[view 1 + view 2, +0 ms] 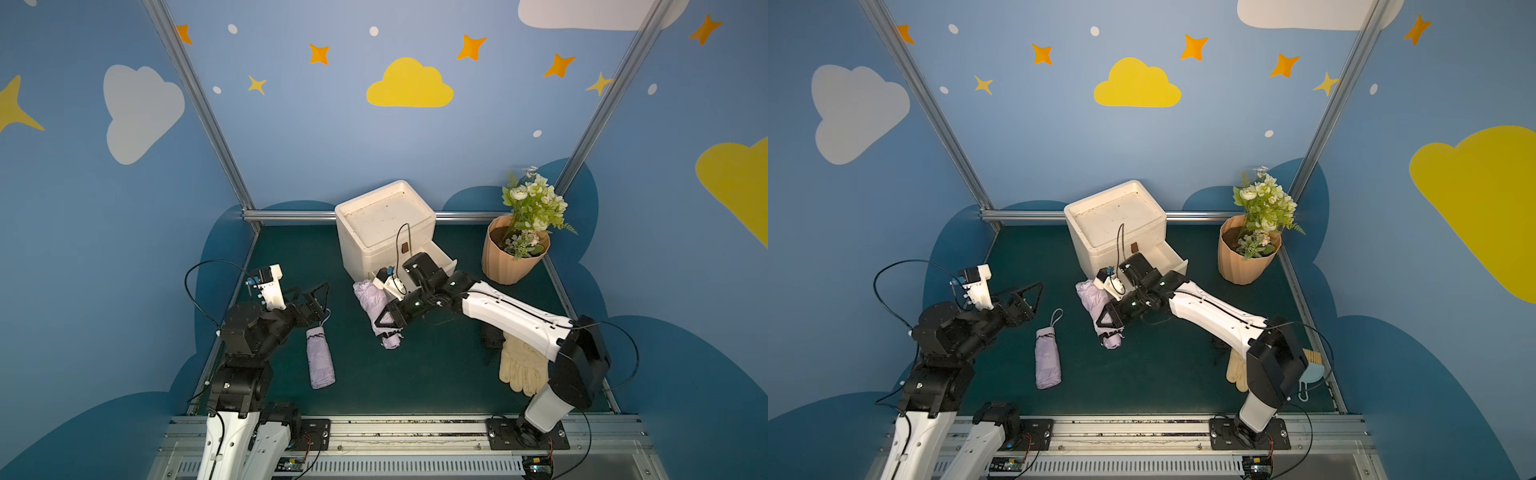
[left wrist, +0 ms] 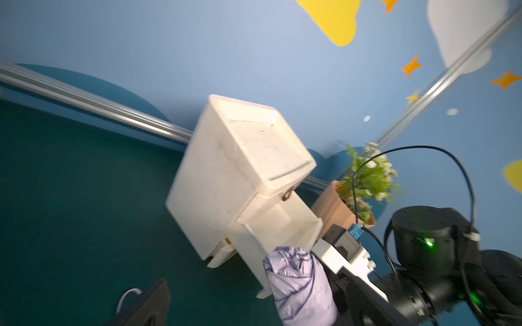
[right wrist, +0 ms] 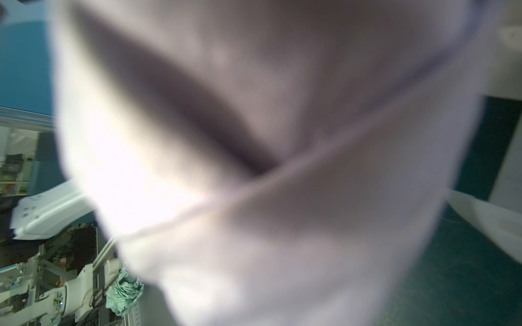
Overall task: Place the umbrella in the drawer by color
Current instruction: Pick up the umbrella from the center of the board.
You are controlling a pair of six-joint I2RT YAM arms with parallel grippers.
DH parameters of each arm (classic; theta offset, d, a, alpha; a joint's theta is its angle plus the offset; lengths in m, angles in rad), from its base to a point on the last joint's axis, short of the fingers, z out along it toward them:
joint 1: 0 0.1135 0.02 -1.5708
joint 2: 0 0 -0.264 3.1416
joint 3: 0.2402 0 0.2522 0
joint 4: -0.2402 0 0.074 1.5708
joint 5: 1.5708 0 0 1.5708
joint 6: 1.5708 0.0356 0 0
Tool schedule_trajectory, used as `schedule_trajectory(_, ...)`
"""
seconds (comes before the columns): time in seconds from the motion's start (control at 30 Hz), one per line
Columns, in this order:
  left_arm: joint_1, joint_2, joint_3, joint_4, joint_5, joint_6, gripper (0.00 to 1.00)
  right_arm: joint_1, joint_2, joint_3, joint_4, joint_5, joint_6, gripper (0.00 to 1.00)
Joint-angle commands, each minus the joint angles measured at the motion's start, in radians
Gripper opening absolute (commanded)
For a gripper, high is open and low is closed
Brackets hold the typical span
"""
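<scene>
We grab the umbrella by the drawer.
Our right claw [image 1: 384, 322] squeezes the lilac umbrella [image 1: 370, 297], which is up off the worktop [image 1: 415, 365] just by the open drawer [image 1: 440, 259]. Our left claw [image 1: 320, 299] is wide open and empty. Next, we think, we lift it in.

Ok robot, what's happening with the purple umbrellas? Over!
Right gripper shut on lilac umbrella beside the open drawer. Left gripper open, holding nothing. Second umbrella lies on the mat. Drawer looks empty.
</scene>
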Motion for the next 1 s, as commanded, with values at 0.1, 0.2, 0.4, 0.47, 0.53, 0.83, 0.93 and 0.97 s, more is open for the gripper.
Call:
schedule_trajectory(0.1, -0.056, 0.078, 0.000, 0.382, 0.393, -0.194, 1.00, -0.168, -0.161, -0.146, 0.400, -0.280, 0.127, 0.26)
schedule_trajectory(0.2, -0.141, 0.126, 0.003, 0.450, 0.423, -0.204, 1.00, -0.210, -0.206, -0.204, 0.540, -0.364, 0.213, 0.26)
schedule_trajectory(0.4, -0.323, 0.255, 0.050, 0.471, 0.389, -0.162, 1.00, -0.208, -0.248, -0.229, 0.670, -0.497, 0.261, 0.26)
schedule_trajectory(0.47, -0.359, 0.297, 0.059, 0.508, 0.380, -0.164, 1.00, -0.200, -0.256, -0.229, 0.696, -0.518, 0.268, 0.26)
schedule_trajectory(0.53, -0.381, 0.332, 0.066, 0.528, 0.363, -0.165, 1.00, -0.188, -0.264, -0.229, 0.710, -0.523, 0.269, 0.26)
schedule_trajectory(0.83, -0.442, 0.438, 0.094, 0.597, 0.343, -0.197, 0.90, -0.148, -0.272, -0.220, 0.731, -0.528, 0.270, 0.26)
schedule_trajectory(0.93, -0.463, 0.459, 0.102, 0.627, 0.341, -0.200, 0.86, -0.146, -0.265, -0.208, 0.694, -0.518, 0.245, 0.26)
schedule_trajectory(0.97, -0.469, 0.464, 0.106, 0.629, 0.341, -0.200, 0.83, -0.146, -0.266, -0.205, 0.685, -0.514, 0.241, 0.26)
